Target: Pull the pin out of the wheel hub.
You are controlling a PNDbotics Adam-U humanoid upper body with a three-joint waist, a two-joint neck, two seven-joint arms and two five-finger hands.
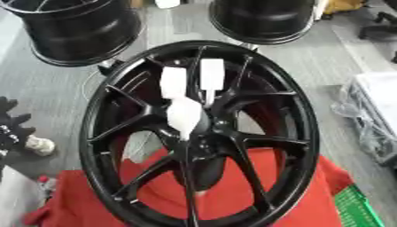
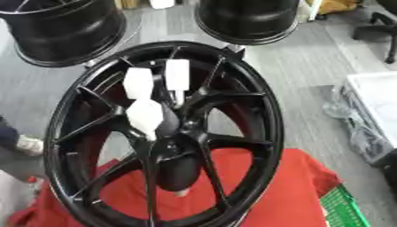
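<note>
Wheel hub (image 1: 216, 133) lies face up, raised on a black post, over a red cloth (image 1: 306, 195), with two more black rims (image 1: 77, 31) behind it. Right robot hand (image 1: 184, 116) is away from the hub, out of clear view, so I cannot tell whether it is closed on anything. A thin white stem (image 1: 209, 95) just above the centre is probably the pin. Left robot hand (image 1: 9, 128) shows at the left edge, idle, fingers spread upward.

Step in hand: moving the right hand. You should confirm contact on the stem before pulling, then draw straight out along the pin's axis, not sideways. Consider bracing the rim with the idle hand, since the wheel could tip.
</note>
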